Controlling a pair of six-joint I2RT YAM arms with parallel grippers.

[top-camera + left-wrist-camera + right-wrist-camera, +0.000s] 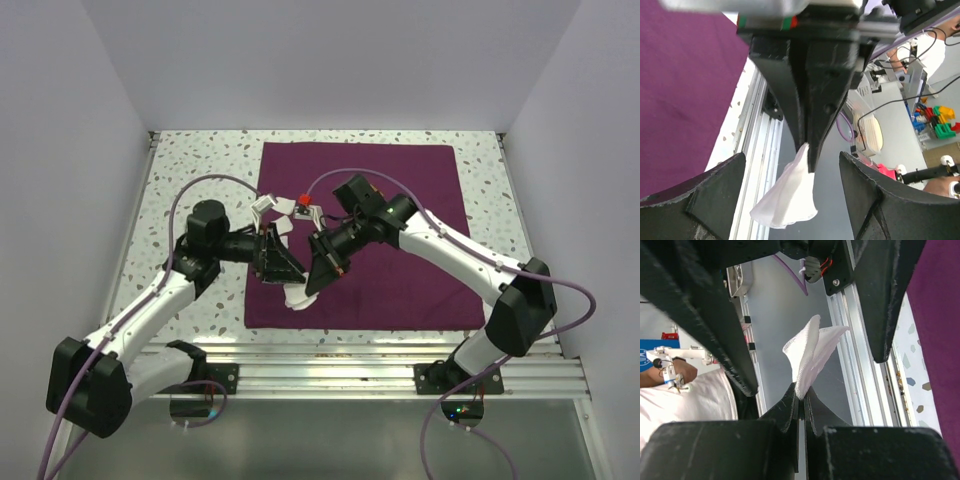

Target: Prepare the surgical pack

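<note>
The maroon cloth (400, 200) lies flat on the table. Above its left part the two grippers meet tip to tip. My right gripper (318, 280) is shut on a white gauze square (296, 296), pinching one corner so the rest hangs free. In the right wrist view the gauze (812, 352) fans out from the closed tips of that gripper (801, 392). My left gripper (278, 262) is open, its fingers (710, 195) standing wide on either side of the gauze (787, 197) without touching it. Tray, scissors and forceps are out of view.
The speckled table (200, 170) is walled in white at left, right and back. An aluminium rail (350, 365) runs along the near edge by the arm bases. Purple cables loop over both arms.
</note>
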